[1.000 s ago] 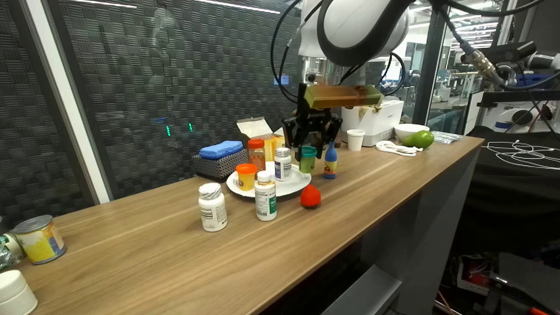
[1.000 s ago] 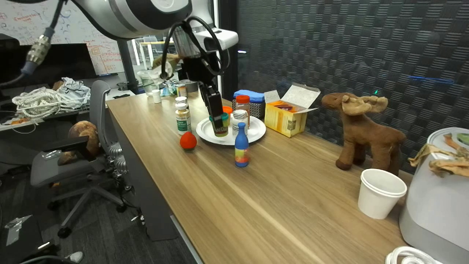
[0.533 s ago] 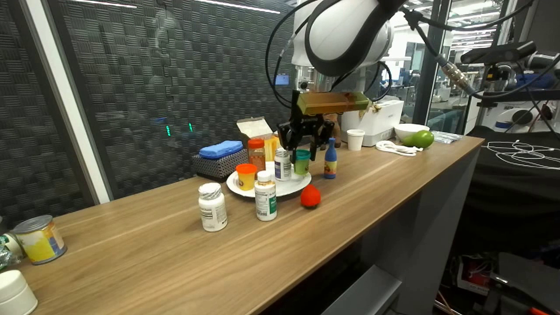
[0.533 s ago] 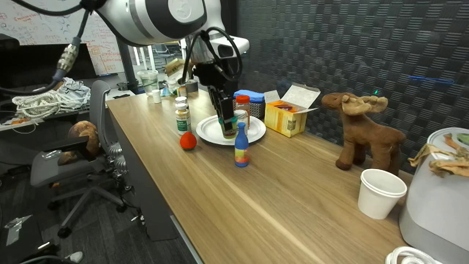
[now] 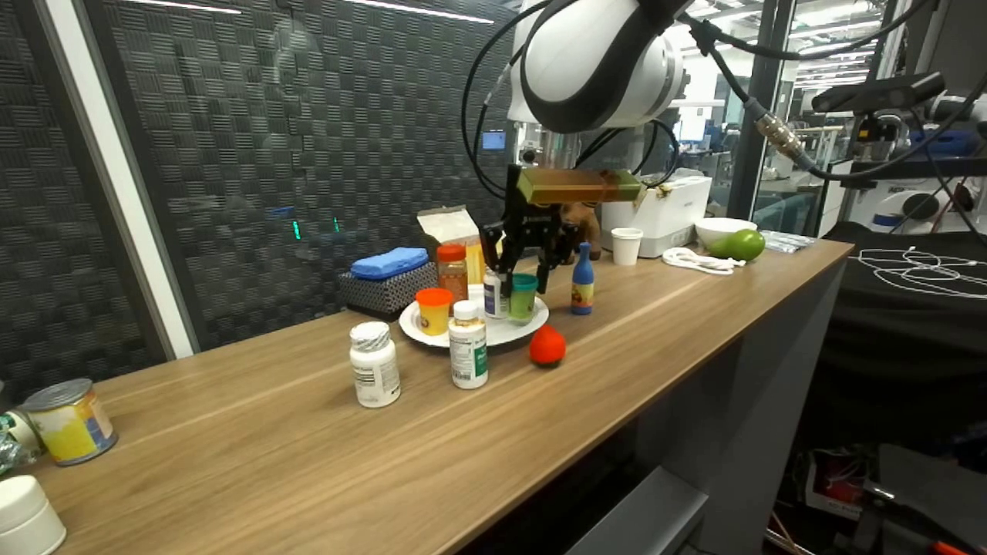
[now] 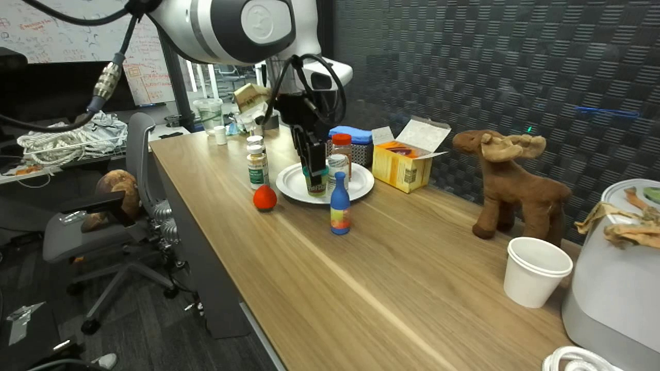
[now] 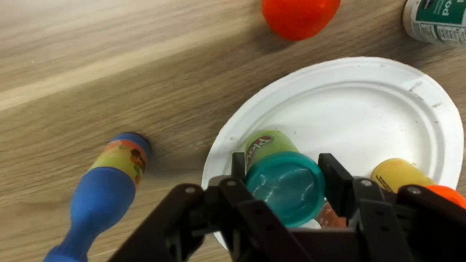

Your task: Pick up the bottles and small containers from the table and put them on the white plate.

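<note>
Gripper (image 7: pixel 282 165) and green tub (image 5: pixel 523 307): lowered together since a second ago, shifted farther in over the white plate (image 7: pixel 364 109).
Fingers (image 7: pixel 238 165): pinching the green tub from both sides at its teal lid (image 7: pixel 285 185).
Green tub, base: below the gripper, over the white plate; touching it or just clear, hard to judge.
White plate: lying under the gripper, bearing a yellow tub (image 5: pixel 434 317) with an orange lid and a pale-capped bottle (image 6: pixel 337 165), both near the fingers.
Red-lidded jar (image 5: pixel 453 277): near the gripper, just past the pale-capped bottle; reddish brown, partly hidden at the base.
Yellow box (image 6: pixel 402 172): past the plate from the gripper, flaps raised, holding orange and purple packets (image 6: pixel 399 148).
Red round item (image 5: pixel 547 347): on the table (image 5: pixel 293 462) near the gripper, off the plate.
Green tub, writing: starting "Pla" in the wrist view, otherwise hidden.
Yellow tub, writing: dark, too small to read.
Green-labelled bottle (image 5: pixel 469 354): upright near the gripper, off the plate; showing tan under a white cap; lettered on green, cut off in the wrist view.
White bottle (image 5: pixel 375 374): upright, farther from the gripper, printed too finely to read.
Blue bottle (image 5: pixel 582 285): upright just beside the gripper, wrapped in a yellow-and-red label.
</note>
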